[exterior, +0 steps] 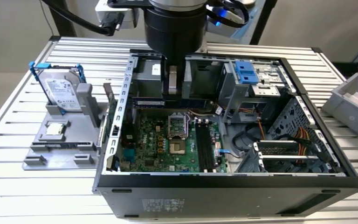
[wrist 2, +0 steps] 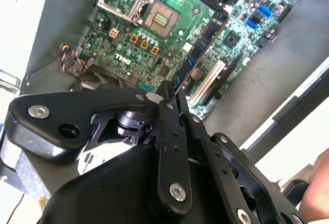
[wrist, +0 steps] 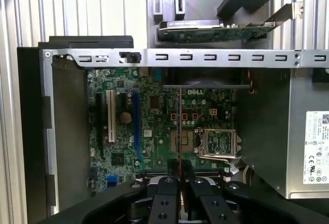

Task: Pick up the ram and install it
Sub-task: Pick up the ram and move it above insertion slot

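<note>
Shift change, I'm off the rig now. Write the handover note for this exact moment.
Gripper: shut on the ram, which is held above the motherboard inside the open case.
Done: the ram is picked up.
Left: it is not seated yet; the black memory slots look empty.

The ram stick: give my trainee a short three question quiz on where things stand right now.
1. Fill in: the silver hard drive in a blue frame stands on the grey plastic holder at the exterior view's ____.
2. True or false: the gripper is shut on the long, dark blue ram stick.
3. The ram is: A) lying on the grey holder; B) held over the green motherboard; C) beside the hard drive.
Key: 1 left; 2 true; 3 B.
</note>
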You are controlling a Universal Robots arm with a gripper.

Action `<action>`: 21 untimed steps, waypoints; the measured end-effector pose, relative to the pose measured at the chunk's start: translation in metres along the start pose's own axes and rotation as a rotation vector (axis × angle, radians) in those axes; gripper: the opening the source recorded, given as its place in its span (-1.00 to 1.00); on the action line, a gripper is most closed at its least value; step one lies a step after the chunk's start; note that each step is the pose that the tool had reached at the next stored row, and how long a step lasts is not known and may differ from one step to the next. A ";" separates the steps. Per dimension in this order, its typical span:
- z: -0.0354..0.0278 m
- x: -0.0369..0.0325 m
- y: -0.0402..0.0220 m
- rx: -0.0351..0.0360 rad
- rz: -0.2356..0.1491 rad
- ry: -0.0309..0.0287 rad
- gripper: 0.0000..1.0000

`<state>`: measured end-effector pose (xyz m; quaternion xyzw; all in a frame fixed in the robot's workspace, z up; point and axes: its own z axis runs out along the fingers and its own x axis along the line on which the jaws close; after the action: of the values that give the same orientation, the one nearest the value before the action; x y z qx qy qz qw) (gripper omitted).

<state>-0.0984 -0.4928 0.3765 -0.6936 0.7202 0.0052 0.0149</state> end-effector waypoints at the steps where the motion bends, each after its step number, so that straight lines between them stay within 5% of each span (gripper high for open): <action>1: 0.0000 0.0000 -0.0011 0.0000 0.000 0.0000 -1.00; 21: 0.0005 -0.0054 -0.0265 0.0001 0.004 0.0000 -1.00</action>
<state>-0.0717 -0.4884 0.3765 -0.6921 0.7216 0.0052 0.0149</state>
